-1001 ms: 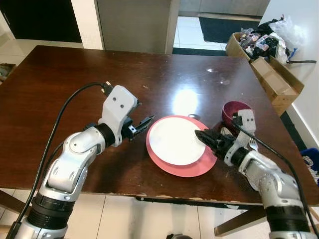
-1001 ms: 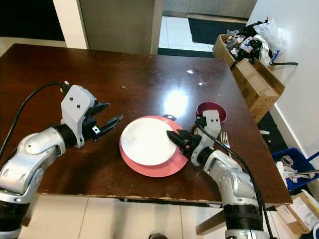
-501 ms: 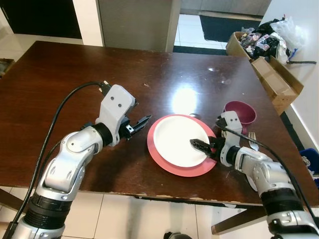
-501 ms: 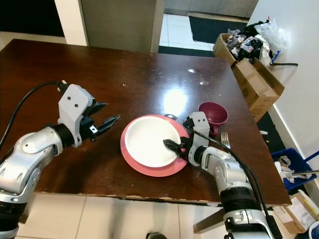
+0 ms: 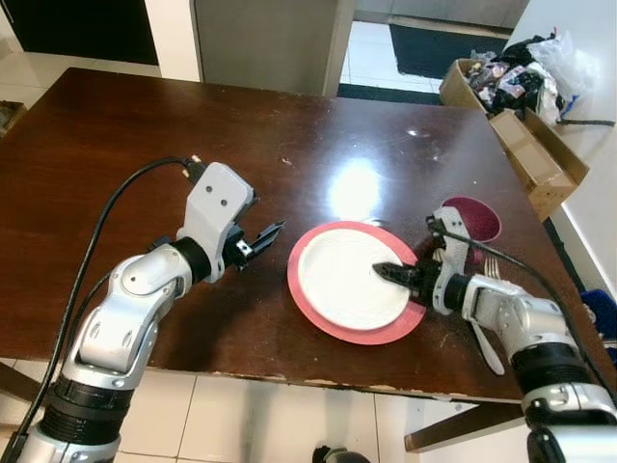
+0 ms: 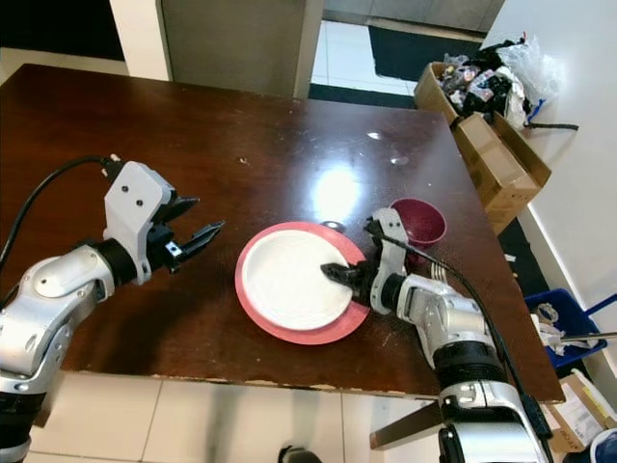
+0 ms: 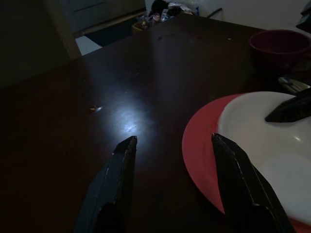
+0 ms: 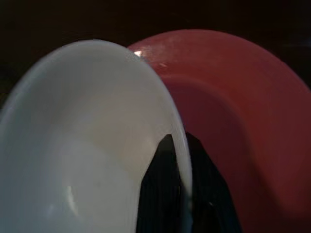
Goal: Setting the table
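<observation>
A glossy dark brown wooden table (image 5: 145, 125) carries a round, flat coral-red plate (image 5: 318, 316) with a smaller round white plate (image 5: 337, 280) of smooth, slightly dished ceramic resting inside it.

The right gripper (image 5: 395, 273) lies low over the near-right side of the stack, its two long black fingers closed on the rim of the white plate; in the right wrist view one ribbed black finger (image 8: 158, 194) sits on the white surface and the other on the red side of the raised white rim, so the rim is pinched between them.

Just behind the right wrist stands a round maroon cup (image 5: 472, 217) with a matte inner wall. Beside that forearm, on its outer side, a metal fork (image 5: 490, 265) lies flat on the wood, partly hidden by the arm.

The left gripper (image 5: 258, 241) hovers over bare wood just beside the red plate's left edge, apart from it, its tapered black fingers (image 7: 121, 170) spread and holding nothing. A black cable loops from the left wrist housing.

Beyond the table's far right corner, an open brown cardboard box (image 5: 540, 164) rests on the pale tiled floor.
</observation>
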### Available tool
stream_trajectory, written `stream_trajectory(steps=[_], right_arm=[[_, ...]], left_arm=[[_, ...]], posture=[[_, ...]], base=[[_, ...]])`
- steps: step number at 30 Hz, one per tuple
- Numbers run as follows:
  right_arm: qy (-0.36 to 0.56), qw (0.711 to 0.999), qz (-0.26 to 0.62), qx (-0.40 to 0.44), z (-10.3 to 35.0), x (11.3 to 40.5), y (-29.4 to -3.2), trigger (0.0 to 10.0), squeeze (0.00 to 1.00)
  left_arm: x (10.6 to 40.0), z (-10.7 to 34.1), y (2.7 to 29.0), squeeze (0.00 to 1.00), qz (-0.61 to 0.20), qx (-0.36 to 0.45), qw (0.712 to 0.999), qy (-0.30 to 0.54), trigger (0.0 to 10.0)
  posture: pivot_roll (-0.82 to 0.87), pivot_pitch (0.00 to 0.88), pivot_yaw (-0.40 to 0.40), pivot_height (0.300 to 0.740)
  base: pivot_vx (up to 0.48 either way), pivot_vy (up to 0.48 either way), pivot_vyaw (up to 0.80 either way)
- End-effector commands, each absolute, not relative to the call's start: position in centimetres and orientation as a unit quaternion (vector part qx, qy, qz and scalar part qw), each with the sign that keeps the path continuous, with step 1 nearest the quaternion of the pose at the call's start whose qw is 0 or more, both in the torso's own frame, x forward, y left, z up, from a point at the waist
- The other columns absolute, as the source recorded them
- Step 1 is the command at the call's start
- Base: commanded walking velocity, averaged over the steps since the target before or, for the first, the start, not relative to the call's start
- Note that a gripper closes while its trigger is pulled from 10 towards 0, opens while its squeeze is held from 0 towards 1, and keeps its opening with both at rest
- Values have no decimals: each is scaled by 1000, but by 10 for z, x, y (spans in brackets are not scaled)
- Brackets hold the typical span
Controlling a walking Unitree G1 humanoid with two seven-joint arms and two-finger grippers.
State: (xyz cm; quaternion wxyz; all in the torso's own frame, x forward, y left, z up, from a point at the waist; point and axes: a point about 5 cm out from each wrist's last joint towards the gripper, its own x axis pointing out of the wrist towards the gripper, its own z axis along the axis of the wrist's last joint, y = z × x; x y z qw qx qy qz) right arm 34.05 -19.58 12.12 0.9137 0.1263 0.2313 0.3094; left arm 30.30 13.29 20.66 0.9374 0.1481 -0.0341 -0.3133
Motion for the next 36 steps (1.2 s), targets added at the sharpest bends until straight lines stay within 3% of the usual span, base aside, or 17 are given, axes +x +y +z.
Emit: stream_trajectory(steps=[1, 8, 12, 13, 14, 15, 16, 17, 23, 24, 26, 36], right_arm=[[257, 912, 292, 129, 109, 336, -202, 0, 0], [236, 913, 284, 171, 115, 340, -201, 0, 0], [169, 919, 265, 238, 136, 344, -200, 0, 0], [124, 929, 246, 249, 148, 344, -200, 706, 0], [124, 929, 246, 249, 148, 344, -200, 706, 0], [85, 936, 228, 255, 158, 342, -200, 7333, 0], [85, 936, 228, 255, 158, 342, -200, 7333, 0], [40, 940, 217, 260, 169, 338, -197, 10000, 0], [-29, 945, 193, 262, 183, 326, -186, 10000, 0], [-63, 954, 165, 243, 180, 312, -169, 10000, 0], [-70, 961, 145, 224, 172, 304, -160, 10000, 0], [-78, 981, 90, 155, 171, 296, -166, 10000, 0]], left_arm=[[301, 205, 131, 0, -319, 148, 936, -31, 10000], [302, 205, 130, 0, -317, 146, 937, -32, 10000], [304, 204, 135, 0, -289, 141, 946, -32, 10000], [304, 205, 141, 0, -267, 133, 954, -33, 10000], [304, 205, 141, 0, -267, 133, 954, -33, 10000], [305, 206, 146, 0, -249, 121, 960, -34, 10000], [305, 206, 146, 0, -249, 121, 960, -34, 10000], [304, 209, 153, 0, -234, 104, 966, -35, 10000], [300, 214, 161, 0, -219, 83, 971, -39, 10000], [295, 218, 166, 0, -206, 65, 975, -48, 10000], [293, 218, 168, 0, -195, 52, 978, -51, 10000], [287, 193, 170, 0, -138, 61, 988, -16, 10000]], posture=[[-50, 66, -26, 740], [-50, 58, -26, 740], [-53, 51, -12, 740], [-54, 49, -6, 740], [-54, 49, -6, 740], [-54, 48, -2, 740], [-54, 48, -2, 740], [-56, 47, 4, 740], [-58, 48, 24, 740], [-60, 48, 37, 740], [-60, 48, 37, 740], [-65, 46, 21, 740]], base=[[0, 0, 0], [0, 0, 0], [0, 0, 0], [0, 0, 0], [0, 0, 0], [0, 0, 0], [0, 0, 0], [0, 0, 0], [0, 0, 0], [0, 0, 0], [0, 0, 0], [0, 0, 0]])
